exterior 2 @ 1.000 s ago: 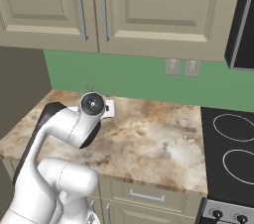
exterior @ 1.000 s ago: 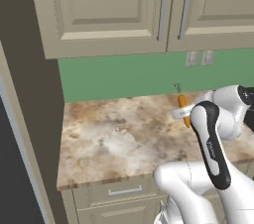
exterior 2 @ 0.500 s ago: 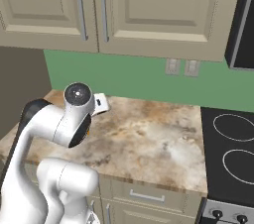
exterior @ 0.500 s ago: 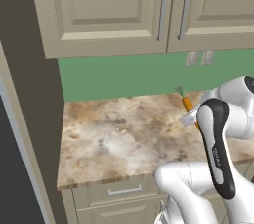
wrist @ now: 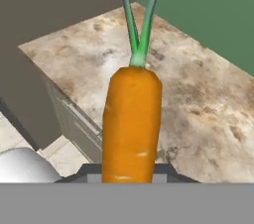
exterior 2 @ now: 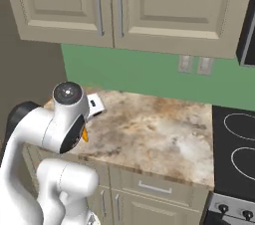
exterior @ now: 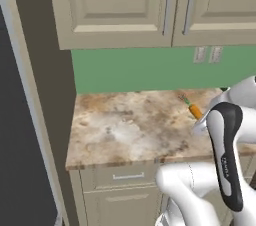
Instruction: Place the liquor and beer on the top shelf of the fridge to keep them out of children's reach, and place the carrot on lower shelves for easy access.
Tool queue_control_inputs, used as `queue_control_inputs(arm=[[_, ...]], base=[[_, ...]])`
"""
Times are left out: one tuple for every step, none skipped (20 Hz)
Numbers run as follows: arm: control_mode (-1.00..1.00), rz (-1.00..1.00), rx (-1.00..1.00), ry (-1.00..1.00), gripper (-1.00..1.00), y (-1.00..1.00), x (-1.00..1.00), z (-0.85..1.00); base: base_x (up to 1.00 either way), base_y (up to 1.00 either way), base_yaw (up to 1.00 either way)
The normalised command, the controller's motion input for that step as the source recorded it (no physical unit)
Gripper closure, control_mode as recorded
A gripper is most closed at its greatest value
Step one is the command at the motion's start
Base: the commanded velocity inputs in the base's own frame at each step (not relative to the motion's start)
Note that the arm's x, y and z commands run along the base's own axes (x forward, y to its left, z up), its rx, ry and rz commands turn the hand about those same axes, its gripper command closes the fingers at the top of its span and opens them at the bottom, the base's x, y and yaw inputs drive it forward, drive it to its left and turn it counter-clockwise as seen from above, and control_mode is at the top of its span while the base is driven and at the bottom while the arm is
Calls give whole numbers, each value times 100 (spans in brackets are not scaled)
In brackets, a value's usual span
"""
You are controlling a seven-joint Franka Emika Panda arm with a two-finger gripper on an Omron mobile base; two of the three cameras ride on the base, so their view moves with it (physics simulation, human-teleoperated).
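Orange fills the middle of the hand view: the carrot [wrist: 131,124] stands straight out from the gripper [wrist: 130,172], green stem pointing away, clear of the marbled counter [wrist: 198,94] below it. The fingers themselves are hidden behind the carrot's base, so how far they stand apart cannot be read, though the carrot sitting off the surface in line with the hand suggests it is gripped. In the left base view the carrot [exterior: 194,110] shows just beyond the arm's dark-banded link, above the counter [exterior: 125,125]; in the right base view a sliver of orange [exterior 2: 85,135] peeks from behind the arm. The dark wall at the far left of the left base view may be the fridge [exterior: 22,120], but its shelves are out of sight. By this judgement the carrot is picked up and not yet shelved; whether the bottles are already placed cannot be told.
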Motion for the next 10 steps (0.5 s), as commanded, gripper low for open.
queue_control_inputs(arm=[[100, 0, 0, 0, 100, 0, 0, 0], [100, 0, 0, 0, 100, 0, 0, 0], [100, 0, 0, 0, 100, 0, 0, 0], [100, 0, 0, 0, 100, 0, 0, 0], [100, 0, 0, 0, 100, 0, 0, 0], [100, 0, 0, 0, 100, 0, 0, 0], [100, 0, 0, 0, 100, 0, 0, 0], [100, 0, 0, 0, 100, 0, 0, 0], [100, 0, 0, 0, 100, 0, 0, 0], [100, 0, 0, 0, 100, 0, 0, 0]], base=[[-69, 0, 47], [-70, 0, 54], [-66, 0, 58], [-64, 0, 61], [-60, 0, 64], [-55, -9, 67], [-56, -11, 69], [-56, -8, 69], [-56, -1, 70], [-60, 0, 71]])
